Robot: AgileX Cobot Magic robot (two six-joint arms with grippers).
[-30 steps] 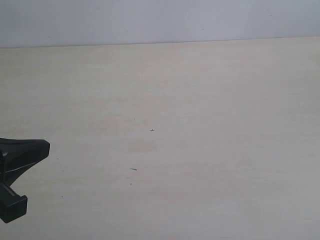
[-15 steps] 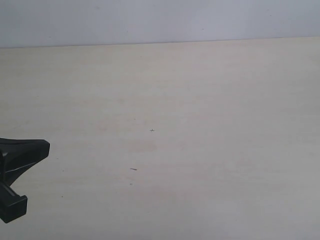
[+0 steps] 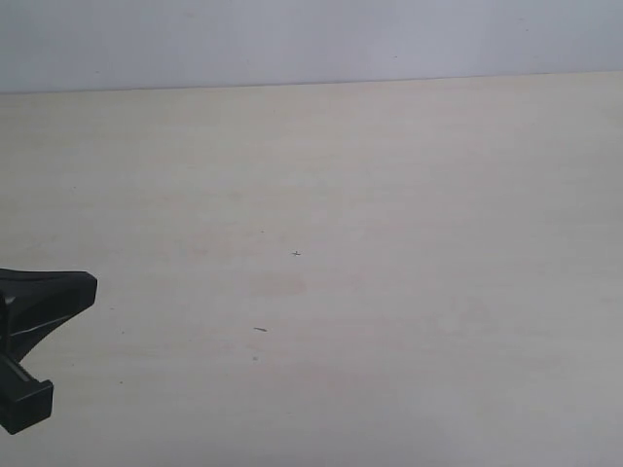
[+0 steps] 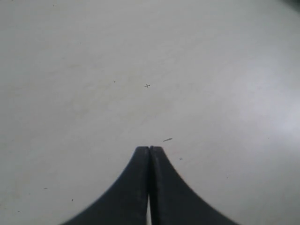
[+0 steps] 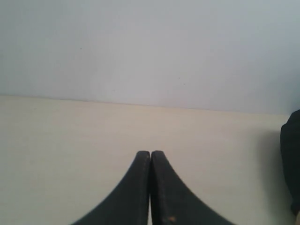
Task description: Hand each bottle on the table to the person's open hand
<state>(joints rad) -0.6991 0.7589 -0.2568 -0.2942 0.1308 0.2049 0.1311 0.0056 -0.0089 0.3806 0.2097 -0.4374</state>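
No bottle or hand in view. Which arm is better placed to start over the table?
Probably left: the left gripper, shut, hangs over the table; the right gripper, also shut, is outside the exterior view.

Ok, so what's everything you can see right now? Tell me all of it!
table: one, pale beige, fills most of the exterior view.
wall: one, pale grey-white, behind the table's far edge.
dark specks: a few, tiny, near the table's middle.
dark shape: one, black, at the edge of the right wrist view; cannot tell what it is.
left pincer: one, black, shut, empty, over the table's left side.
right pincer: one, black, shut, empty, pointing toward the wall.
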